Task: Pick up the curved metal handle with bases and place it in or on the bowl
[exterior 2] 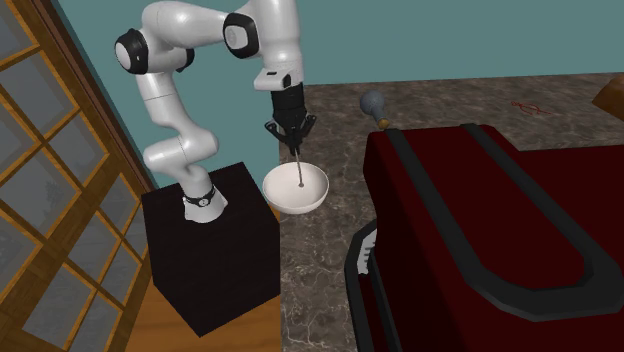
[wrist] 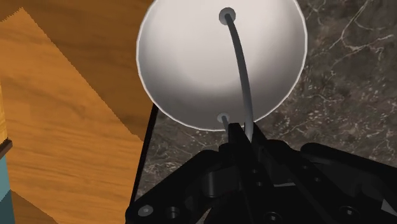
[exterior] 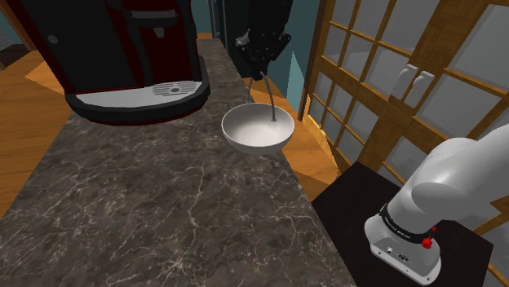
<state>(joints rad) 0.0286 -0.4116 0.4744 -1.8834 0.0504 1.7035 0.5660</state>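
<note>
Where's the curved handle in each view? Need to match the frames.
Shoulder view: curved handle hangs from the tool at upper centre, with its lower end in the white bowl.
Second exterior view: curved handle is left of centre, below the tool, reaching into the white bowl.
Wrist view: curved handle arcs from the tool across the white bowl.
Shared landmark: the white bowl.

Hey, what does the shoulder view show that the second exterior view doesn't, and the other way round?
Shoulder view: the whole grey drip grille on the dark red machine. Second exterior view: the whole white arm, plus a grey round-headed object on the counter beyond the machine. Both: the claw shut on the thin curved handle, which reaches down into the white bowl on the dark marble counter.
</note>
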